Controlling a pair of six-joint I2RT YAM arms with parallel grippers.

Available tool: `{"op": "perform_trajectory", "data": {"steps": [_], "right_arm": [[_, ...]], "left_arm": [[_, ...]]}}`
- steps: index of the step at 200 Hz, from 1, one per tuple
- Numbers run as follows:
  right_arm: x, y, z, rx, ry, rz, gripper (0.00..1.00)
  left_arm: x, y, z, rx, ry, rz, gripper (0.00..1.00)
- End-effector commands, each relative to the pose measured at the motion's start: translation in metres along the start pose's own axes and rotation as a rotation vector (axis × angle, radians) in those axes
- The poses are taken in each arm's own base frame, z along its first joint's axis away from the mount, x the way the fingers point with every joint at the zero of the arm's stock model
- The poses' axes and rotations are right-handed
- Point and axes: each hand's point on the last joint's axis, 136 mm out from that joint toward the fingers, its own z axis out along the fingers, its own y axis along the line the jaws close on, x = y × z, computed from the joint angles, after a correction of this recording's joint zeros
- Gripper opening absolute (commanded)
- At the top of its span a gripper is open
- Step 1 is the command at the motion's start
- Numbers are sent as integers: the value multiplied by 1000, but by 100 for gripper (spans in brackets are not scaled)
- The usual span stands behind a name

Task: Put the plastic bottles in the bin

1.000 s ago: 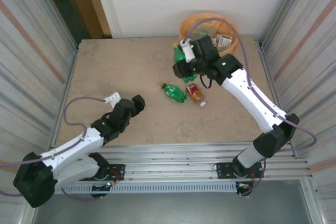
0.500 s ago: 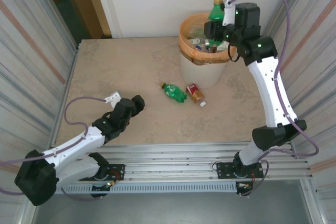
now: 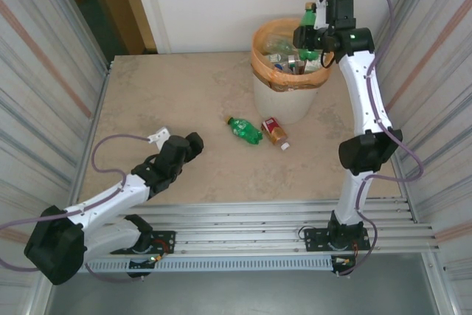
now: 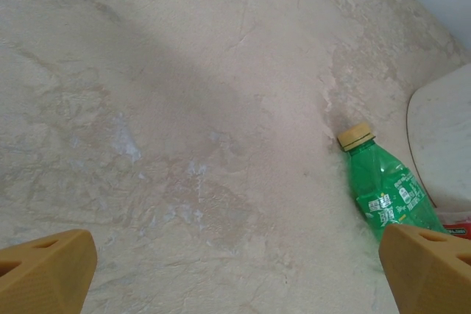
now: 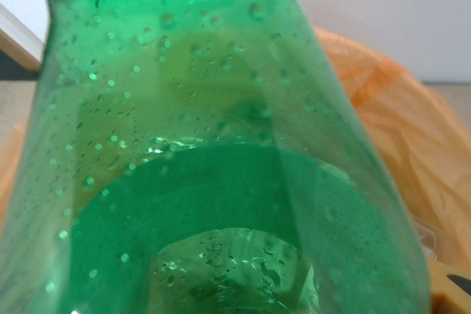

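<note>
My right gripper is shut on a green plastic bottle and holds it upright over the far right rim of the bin, a cream-white bin lined with an orange bag. In the right wrist view the held bottle sits very close to the lens, with the orange bag behind it. Several bottles lie inside the bin. On the table lie a green bottle and an orange-brown bottle, side by side. My left gripper stands open, low over the table, left of the green bottle.
Corrugated metal walls close in the table on the left and right. The bin wall stands just beyond the green bottle. Bare stone tabletop lies in front of my left gripper.
My right arm has risen from beside the bin and swung back to the right, carrying the green bottle over the rim. The left arm has barely moved.
</note>
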Motion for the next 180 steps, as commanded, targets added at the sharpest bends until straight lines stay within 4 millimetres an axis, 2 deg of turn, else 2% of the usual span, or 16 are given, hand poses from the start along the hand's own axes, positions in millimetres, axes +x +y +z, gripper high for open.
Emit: {"op": "perform_trajectory", "data": {"steps": [1, 14, 44, 70, 81, 119, 147, 180], "right_arm": [[6, 1, 0, -7, 38, 14, 40], [11, -1, 6, 1, 63, 17, 46], [17, -4, 8, 15, 86, 19, 67], [14, -3, 2, 16, 76, 14, 84], [12, -2, -1, 11, 68, 13, 88], [8, 4, -11, -12, 53, 5, 85], [11, 12, -10, -39, 65, -5, 69], [24, 29, 0, -78, 106, -40, 60]], "left_arm": [[-12, -11, -2, 25, -25, -1, 99], [-13, -10, -3, 22, -29, -1, 99], [-17, -9, -4, 21, -35, -4, 99], [-18, -9, -5, 22, -34, -7, 99], [-17, -8, -4, 20, -33, -9, 99], [-16, -9, -5, 27, -29, -13, 99], [-15, -8, -5, 28, -26, -16, 99], [-14, -7, -5, 31, -22, -20, 99]]}}
